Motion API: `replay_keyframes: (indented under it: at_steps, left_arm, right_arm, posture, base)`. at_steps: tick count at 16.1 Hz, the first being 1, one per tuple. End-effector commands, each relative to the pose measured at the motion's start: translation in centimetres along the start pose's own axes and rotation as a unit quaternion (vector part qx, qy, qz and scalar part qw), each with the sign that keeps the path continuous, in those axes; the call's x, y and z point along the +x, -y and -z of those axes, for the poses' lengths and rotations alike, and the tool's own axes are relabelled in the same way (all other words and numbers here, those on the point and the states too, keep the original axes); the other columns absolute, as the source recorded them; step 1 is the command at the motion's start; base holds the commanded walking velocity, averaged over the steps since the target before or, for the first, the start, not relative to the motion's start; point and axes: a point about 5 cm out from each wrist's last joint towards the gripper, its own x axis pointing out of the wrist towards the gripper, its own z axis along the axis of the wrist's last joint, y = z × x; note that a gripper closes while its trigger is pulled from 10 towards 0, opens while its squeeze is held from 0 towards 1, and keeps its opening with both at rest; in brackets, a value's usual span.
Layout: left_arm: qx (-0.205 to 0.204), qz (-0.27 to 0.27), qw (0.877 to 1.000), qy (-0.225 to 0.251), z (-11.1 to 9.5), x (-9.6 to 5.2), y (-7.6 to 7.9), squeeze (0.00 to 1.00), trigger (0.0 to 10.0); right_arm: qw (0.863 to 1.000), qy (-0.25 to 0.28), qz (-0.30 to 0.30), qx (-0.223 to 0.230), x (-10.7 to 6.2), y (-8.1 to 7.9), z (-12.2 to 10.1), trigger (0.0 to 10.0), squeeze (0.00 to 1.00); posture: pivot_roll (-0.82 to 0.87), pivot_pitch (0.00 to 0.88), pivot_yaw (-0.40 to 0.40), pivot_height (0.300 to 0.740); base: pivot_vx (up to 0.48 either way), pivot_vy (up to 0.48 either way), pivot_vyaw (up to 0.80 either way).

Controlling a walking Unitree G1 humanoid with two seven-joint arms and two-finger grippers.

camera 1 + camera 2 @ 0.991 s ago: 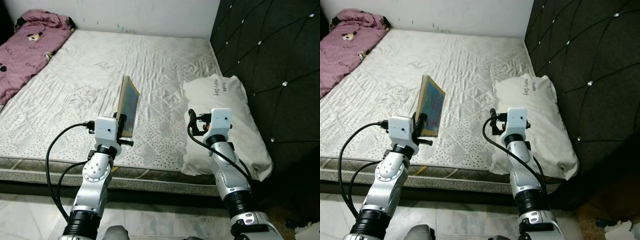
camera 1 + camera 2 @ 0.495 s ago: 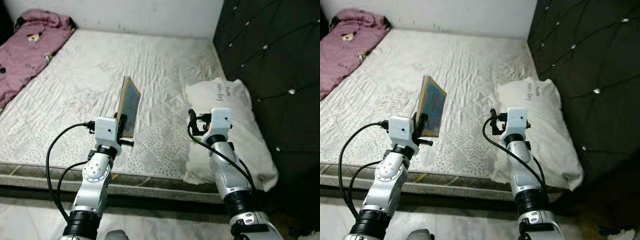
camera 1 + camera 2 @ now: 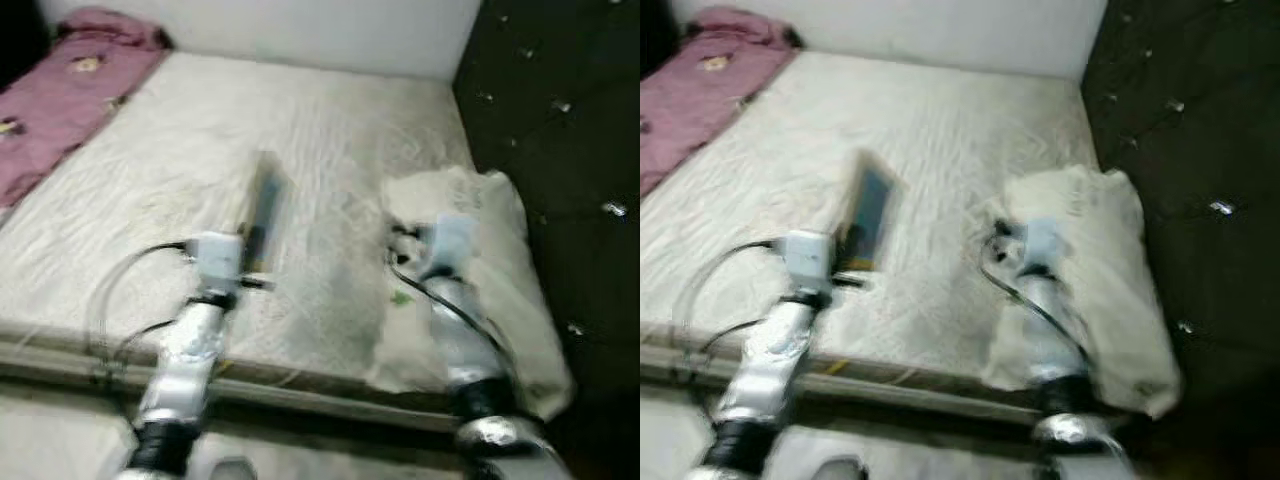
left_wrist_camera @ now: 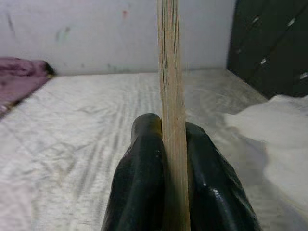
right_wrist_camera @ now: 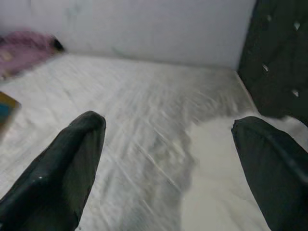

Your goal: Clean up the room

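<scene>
Left gripper (image 4: 168, 144) has its fingers (image 4: 142, 187) clamped tight on a thin book (image 4: 169, 72), held edge-up over the mattress (image 3: 330, 130) near its front edge. Right gripper (image 5: 168, 144) has its fingers spread wide apart and empty — hovering by the white pillow (image 3: 500, 230) against the dark headboard (image 3: 560, 100). Head views are blurry, so I'd keep the squeeze firm and the book upright till there's somewhere to put it.
</scene>
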Motion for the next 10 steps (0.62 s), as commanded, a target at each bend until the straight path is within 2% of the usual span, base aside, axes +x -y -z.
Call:
replay_keyframes:
  at_steps: [1, 6, 10]
  left_arm:
    - [-0.009, 0.023, 0.999, 0.042, -1.7, 0.8, 1.5, 0.0, 10.0]
    - [-0.003, 0.009, 0.999, 0.046, -2.0, 1.4, 0.8, 0.0, 10.0]
    - [-0.005, -0.014, 1.0, 0.026, -1.4, 1.0, 0.0, 0.0, 10.0]
  right_arm:
    - [0.999, -0.015, 0.029, -0.011, -0.5, 2.2, 0.8, 10.0, 0.0]
    - [1.0, -0.011, 0.027, -0.012, -0.1, 2.0, 0.6, 10.0, 0.0]
    - [0.999, -0.01, 0.038, -0.002, -0.3, 2.4, 0.8, 10.0, 0.0]
  posture:
    - [0.06, 0.0, -0.019, 0.74]
    - [0.08, 0.0, -0.016, 0.74]
    - [0.07, 0.0, 0.013, 0.74]
  base:
    - [0.0, 0.0, 0.0]
    - [0.0, 0.0, 0.0]
    - [0.0, 0.0, 0.0]
